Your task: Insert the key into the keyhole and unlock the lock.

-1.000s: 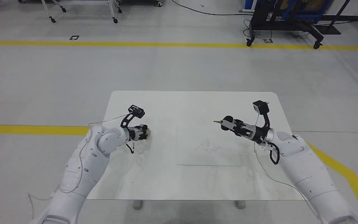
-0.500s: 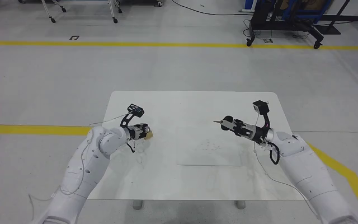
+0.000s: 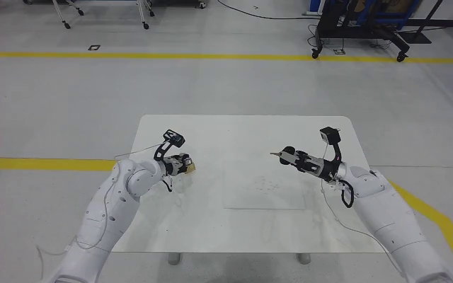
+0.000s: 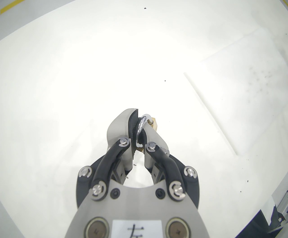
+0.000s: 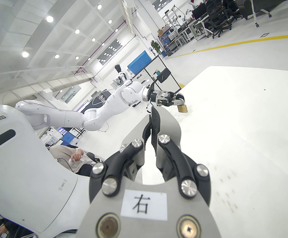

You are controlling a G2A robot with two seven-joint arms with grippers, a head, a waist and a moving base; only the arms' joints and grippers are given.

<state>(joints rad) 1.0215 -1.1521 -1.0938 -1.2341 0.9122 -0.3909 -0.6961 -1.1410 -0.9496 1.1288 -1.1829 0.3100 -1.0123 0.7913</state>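
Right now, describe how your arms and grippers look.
The left arm and right arm are smooth white shells with thin cables near the wrists. The left gripper and right gripper share silver bases, black linkages, silver bolts, black-padded pale fingers and a white label with a black character.

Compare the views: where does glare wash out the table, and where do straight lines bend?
Left wrist view: glare whitens the table around the padlock. Right wrist view: ceiling beams bow; ceiling lights are bright spots. Top view: even light, yellow floor line straight.
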